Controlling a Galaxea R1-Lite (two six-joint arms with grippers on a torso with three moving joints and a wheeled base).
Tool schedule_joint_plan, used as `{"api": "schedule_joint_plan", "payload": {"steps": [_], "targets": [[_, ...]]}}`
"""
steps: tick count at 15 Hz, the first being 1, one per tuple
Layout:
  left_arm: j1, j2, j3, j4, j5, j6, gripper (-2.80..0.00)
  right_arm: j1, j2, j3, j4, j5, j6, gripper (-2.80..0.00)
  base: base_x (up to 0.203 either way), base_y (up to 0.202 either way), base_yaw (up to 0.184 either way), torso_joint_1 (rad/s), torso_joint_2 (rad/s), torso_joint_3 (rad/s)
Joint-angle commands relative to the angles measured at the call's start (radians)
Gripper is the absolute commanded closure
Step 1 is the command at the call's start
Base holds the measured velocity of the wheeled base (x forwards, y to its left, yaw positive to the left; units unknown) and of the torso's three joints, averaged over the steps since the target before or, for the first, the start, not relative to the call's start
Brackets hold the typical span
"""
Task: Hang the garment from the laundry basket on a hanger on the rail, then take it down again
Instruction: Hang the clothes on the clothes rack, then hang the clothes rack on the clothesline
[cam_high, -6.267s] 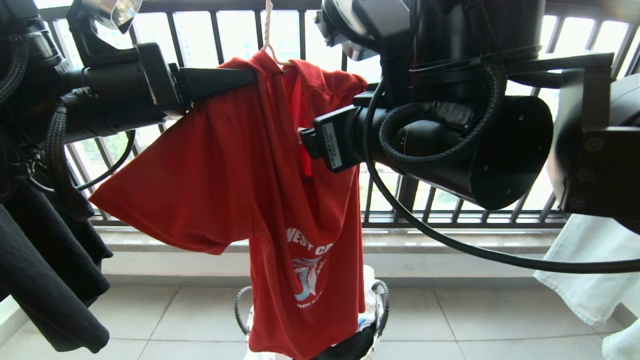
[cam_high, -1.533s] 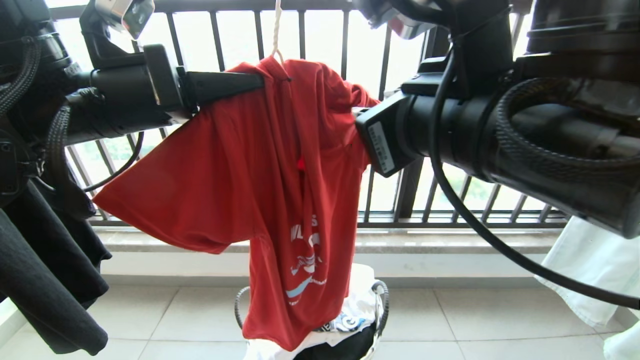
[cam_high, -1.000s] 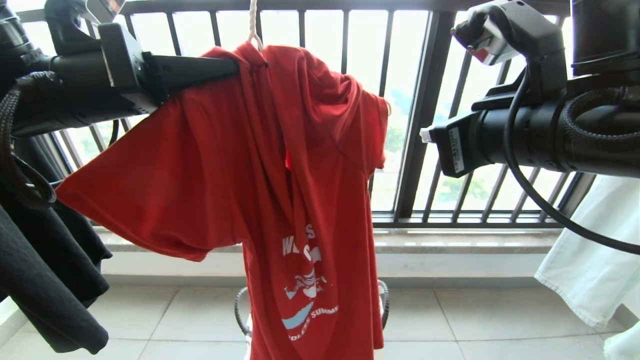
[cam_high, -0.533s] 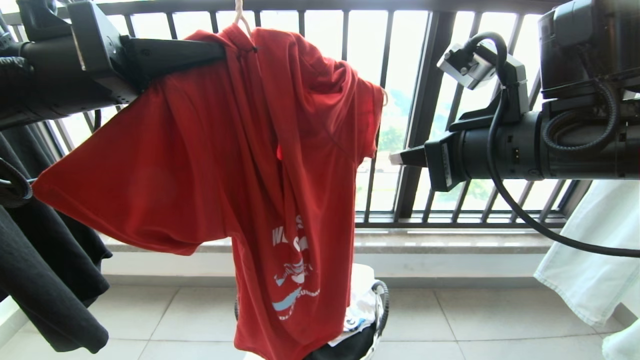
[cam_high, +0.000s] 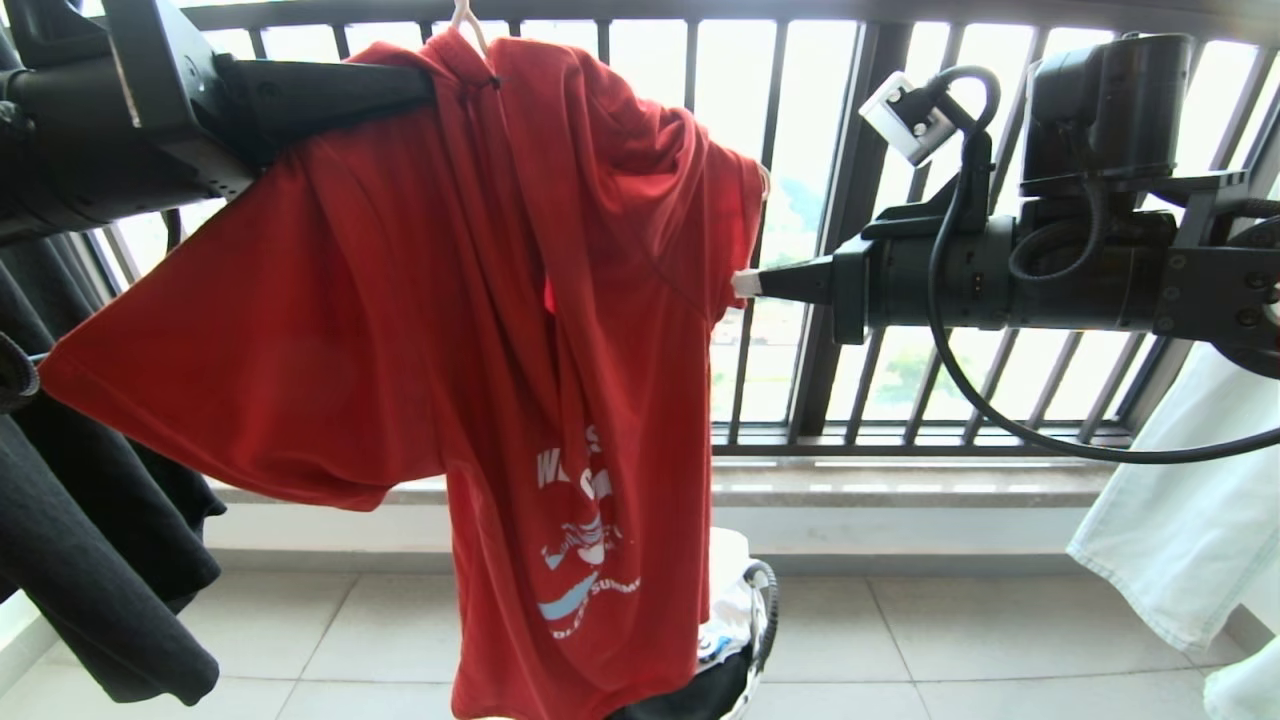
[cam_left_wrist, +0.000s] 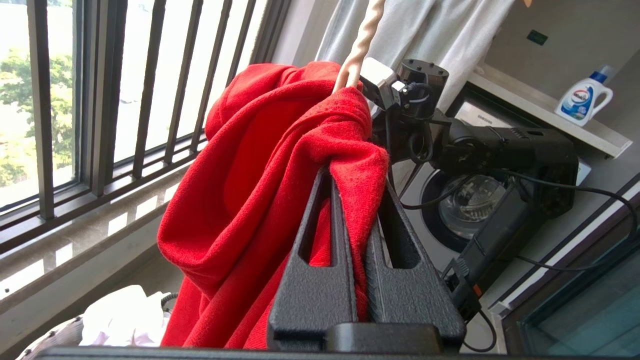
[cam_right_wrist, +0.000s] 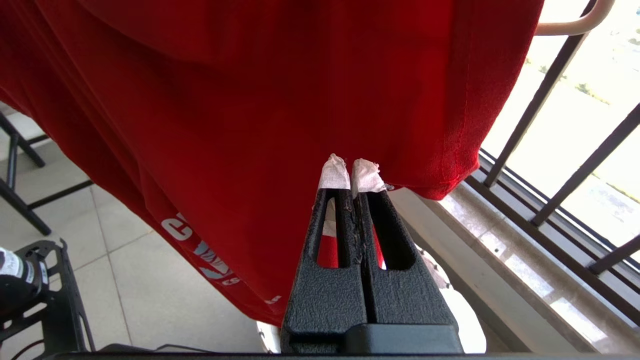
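The garment (cam_high: 400, 330), a red T-shirt with white lettering, hangs on the white hanger, whose hook (cam_high: 466, 18) rises out of the head view. My left gripper (cam_high: 432, 82) reaches in from the left. It is shut on a fold of the garment (cam_left_wrist: 300, 165) at the neck, just below the hanger's twisted stem (cam_left_wrist: 361, 45). My right gripper (cam_high: 745, 283) is level and shut with nothing in it. Its taped fingertips (cam_right_wrist: 334, 172) are at the hem of the near sleeve (cam_right_wrist: 450, 185). The laundry basket (cam_high: 762, 625) stands on the floor under the garment. The rail is out of view.
The black barred window railing (cam_high: 850, 200) and a stone ledge (cam_high: 900, 480) run behind. A black garment (cam_high: 90, 560) hangs at the left, a pale one (cam_high: 1180, 540) at the right. A washing machine (cam_left_wrist: 465, 205) and a detergent bottle (cam_left_wrist: 585, 97) stand behind the right arm.
My right arm has drawn out of the garment to the right, rolled its wrist and come back to the sleeve hem. The left gripper has carried the garment slightly up and left.
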Motion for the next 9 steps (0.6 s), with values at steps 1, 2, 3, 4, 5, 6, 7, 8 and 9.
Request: {"api": "schedule_joint_plan", "payload": {"steps": [1, 2, 3, 4, 5, 6, 7, 8, 9], "targets": [[0.001, 0.000, 0.000, -0.003, -0.005, -0.004, 0.00, -0.016, 0.041, -0.002, -0.033, 0.085, -0.001, 0.00, 0.000, 0.000, 0.000, 0.000, 0.00, 0.000], [0.001, 0.001, 0.000, -0.004, -0.005, -0.004, 0.00, -0.018, 0.043, -0.002, -0.041, 0.118, 0.000, 0.00, 0.000, 0.000, 0.000, 0.000, 0.00, 0.000], [0.001, 0.001, -0.001, -0.003, -0.005, -0.004, 0.00, -0.017, 0.049, -0.007, -0.045, 0.137, 0.000, 0.00, 0.000, 0.000, 0.000, 0.000, 0.00, 0.000], [0.001, 0.003, 0.000, -0.004, -0.005, -0.004, 0.00, -0.017, 0.056, -0.016, -0.049, 0.146, -0.001, 0.00, 0.000, 0.000, 0.000, 0.000, 0.00, 0.000], [0.001, 0.001, 0.000, -0.004, -0.005, -0.004, 0.00, -0.017, 0.067, -0.027, -0.051, 0.154, -0.002, 0.00, 0.000, 0.000, 0.000, 0.000, 0.00, 0.000], [0.001, 0.001, 0.000, -0.003, -0.005, -0.004, 0.00, -0.017, 0.080, -0.046, -0.057, 0.165, -0.002, 0.00, 0.000, 0.000, 0.000, 0.000, 0.00, 0.000], [0.001, 0.001, 0.000, -0.003, -0.005, -0.004, 0.00, -0.017, 0.097, -0.068, -0.064, 0.173, -0.002, 0.00, 0.000, 0.000, 0.000, 0.000, 0.00, 0.000], [0.001, 0.001, 0.000, -0.004, -0.005, -0.004, 0.00, -0.014, 0.104, -0.086, -0.059, 0.173, -0.002, 0.00, 0.000, 0.000, 0.000, 0.000, 0.00, 0.000], [0.001, 0.001, 0.000, -0.003, -0.005, -0.004, 0.00, -0.009, 0.103, -0.087, -0.056, 0.171, -0.002, 0.00, 0.000, 0.000, 0.000, 0.000, 0.00, 0.000]]}}
